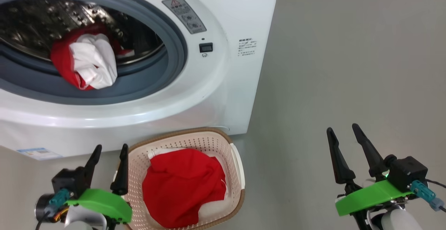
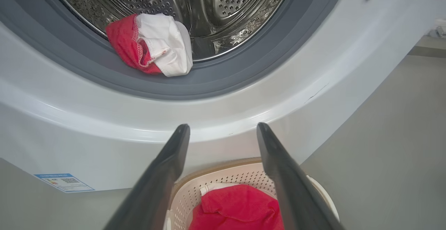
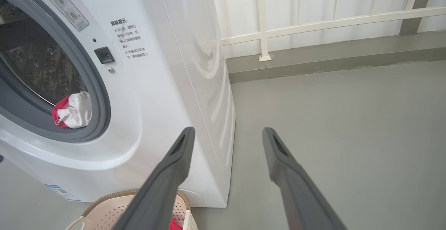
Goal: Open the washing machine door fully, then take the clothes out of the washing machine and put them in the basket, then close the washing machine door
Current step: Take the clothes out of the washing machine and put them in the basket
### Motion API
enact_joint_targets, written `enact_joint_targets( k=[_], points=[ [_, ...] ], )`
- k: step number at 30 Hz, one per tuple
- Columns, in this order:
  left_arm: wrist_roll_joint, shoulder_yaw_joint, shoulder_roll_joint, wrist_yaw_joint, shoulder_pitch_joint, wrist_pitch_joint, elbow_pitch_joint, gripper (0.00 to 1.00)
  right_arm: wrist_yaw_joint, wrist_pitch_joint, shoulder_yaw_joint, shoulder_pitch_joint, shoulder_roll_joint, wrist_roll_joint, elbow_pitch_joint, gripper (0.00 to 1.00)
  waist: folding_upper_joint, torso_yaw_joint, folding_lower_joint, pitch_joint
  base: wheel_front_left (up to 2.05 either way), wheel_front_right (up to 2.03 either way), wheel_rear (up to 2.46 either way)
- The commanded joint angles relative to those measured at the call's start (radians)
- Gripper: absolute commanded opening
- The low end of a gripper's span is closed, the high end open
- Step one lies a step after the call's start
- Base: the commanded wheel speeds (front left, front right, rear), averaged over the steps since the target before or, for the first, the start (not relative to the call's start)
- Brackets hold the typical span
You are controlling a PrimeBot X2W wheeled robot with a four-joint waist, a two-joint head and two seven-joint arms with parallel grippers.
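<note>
A: Left gripper (image 1: 111, 149) and right gripper (image 1: 342, 129) are hanging empty, fingers apart. One red-and-white garment (image 1: 87, 62) is lying on the grey ring (image 1: 150, 83); a second garment (image 1: 181, 184) is sitting in the basket (image 1: 181, 134).
B: Judging it soft, light, limp; advising pinching the raised white fold. Left wrist view is revealing bare drum (image 2: 223, 0) behind.

The basket (image 1: 195, 143) is cut off below; the label (image 1: 247, 47) is unreadable.

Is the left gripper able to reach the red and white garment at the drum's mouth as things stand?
Likely yes: the left gripper is open and empty, and the garment hangs over the grey ring with nothing between them.
</note>
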Motion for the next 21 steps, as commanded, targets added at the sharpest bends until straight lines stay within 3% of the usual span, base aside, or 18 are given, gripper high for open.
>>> enact_joint_targets(
  k=[1,21],
  points=[
    [0.010,0.040,0.020,-0.005,0.014,-0.012,-0.034,1.00,0.007,-0.006,0.017,0.007,-0.009,0.001,-0.019,1.00,-0.0001,0.001,0.0000,-0.023,0.00,0.00,0.00],
    [0.043,0.121,-0.008,-0.006,0.248,-0.012,-0.272,1.00,0.007,-0.006,-0.006,0.121,-0.039,0.028,-0.026,1.00,-0.0001,0.008,0.0000,-0.145,0.00,0.00,0.00]
  ],
)
